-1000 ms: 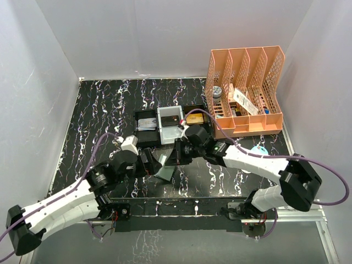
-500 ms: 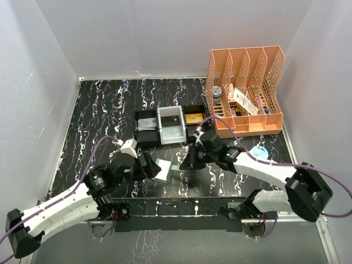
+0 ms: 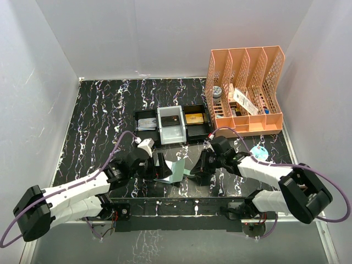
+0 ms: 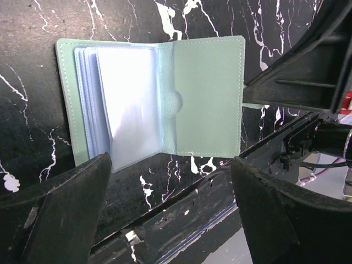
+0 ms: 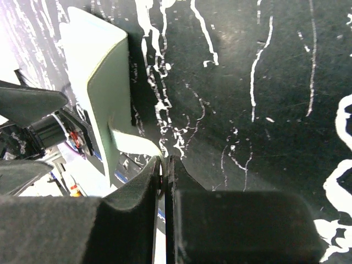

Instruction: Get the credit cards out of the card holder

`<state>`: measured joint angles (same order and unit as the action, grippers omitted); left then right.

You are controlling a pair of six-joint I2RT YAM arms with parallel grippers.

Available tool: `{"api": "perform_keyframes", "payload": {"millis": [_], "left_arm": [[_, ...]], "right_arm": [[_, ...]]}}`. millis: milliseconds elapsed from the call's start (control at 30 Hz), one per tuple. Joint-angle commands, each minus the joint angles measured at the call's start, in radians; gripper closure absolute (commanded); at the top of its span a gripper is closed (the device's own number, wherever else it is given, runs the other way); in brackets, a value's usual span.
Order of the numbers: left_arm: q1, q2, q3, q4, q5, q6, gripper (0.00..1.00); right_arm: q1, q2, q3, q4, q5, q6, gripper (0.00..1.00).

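You can see the card holder (image 4: 206, 93) looks soft and matt, with stitched edges. Its clear sleeves (image 4: 129, 104) look like shiny plastic. The surface (image 3: 99, 110) looks smooth, like black marble.

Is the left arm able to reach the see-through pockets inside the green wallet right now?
Probably yes. The card holder is spread open just ahead of the open left gripper, nothing covers its pockets, and the right gripper pinches the side tab.

The wallet (image 3: 175, 169) lies by the near edge of the surface (image 3: 99, 110). Your left pincer (image 3: 163, 166) and right pincer (image 3: 196, 169) flank it, and trays (image 3: 170, 125) stand just beyond. Toward the left edge you have room.
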<state>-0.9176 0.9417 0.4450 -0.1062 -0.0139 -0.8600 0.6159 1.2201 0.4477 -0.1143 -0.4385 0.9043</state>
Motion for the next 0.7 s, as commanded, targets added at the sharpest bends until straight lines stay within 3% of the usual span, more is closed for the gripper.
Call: {"api": "perform_keyframes", "payload": {"millis": [0,400,667], "left_arm": [[0.002,0.016,0.005,0.065,0.015,-0.011,0.12],[0.001,0.064,0.001,0.070,-0.019,-0.087,0.13],[0.001,0.130,0.046,0.045,-0.033,-0.097,0.19]], "right_arm": [[-0.013,0.056,0.026,0.044,-0.006,-0.010,1.00],[-0.017,0.071,-0.006,0.036,0.015,-0.017,1.00],[-0.018,0.039,-0.014,-0.010,0.049,-0.011,1.00]]}}
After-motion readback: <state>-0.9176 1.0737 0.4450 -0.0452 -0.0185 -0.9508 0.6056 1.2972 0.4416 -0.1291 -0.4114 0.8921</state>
